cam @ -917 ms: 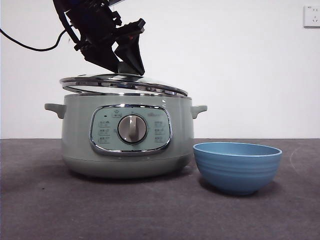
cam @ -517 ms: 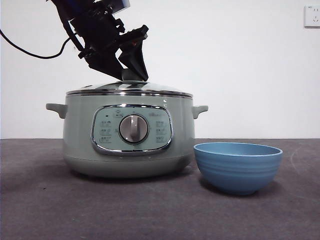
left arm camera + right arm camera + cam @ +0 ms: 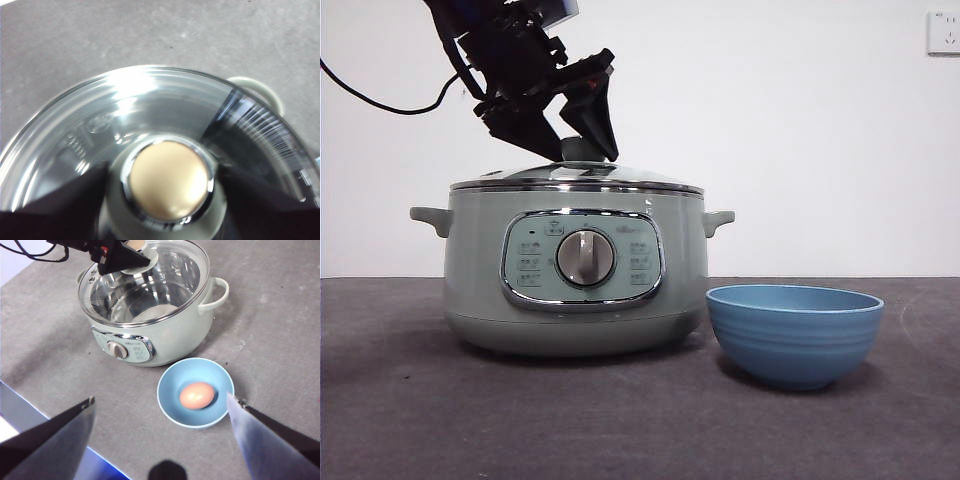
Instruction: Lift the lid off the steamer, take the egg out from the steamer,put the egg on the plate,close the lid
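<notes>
The lid (image 3: 620, 178) sits flat on the sage-green steamer (image 3: 470, 270). My left gripper (image 3: 577, 152) hangs just over it, its jaws spread on either side of the pale green knob (image 3: 582, 148), apart from it. The left wrist view shows the knob (image 3: 170, 180) between the open jaws of the left gripper (image 3: 164, 169) and the glass lid (image 3: 150, 95) below. The egg (image 3: 196, 395) lies in the blue bowl (image 3: 170, 410), which stands right of the steamer (image 3: 170, 335). In the front view the bowl (image 3: 795, 335) hides the egg. My right gripper (image 3: 160, 398) is open and empty, high above the bowl.
The dark grey table (image 3: 420, 420) runs to a front edge that shows in the right wrist view (image 3: 45, 420). A black cable (image 3: 380, 100) trails from the left arm. A wall socket (image 3: 942, 32) is at the top right.
The lid has come down from a tilted hold above the pot to rest flat on its rim. The left jaws have spread off the knob.
</notes>
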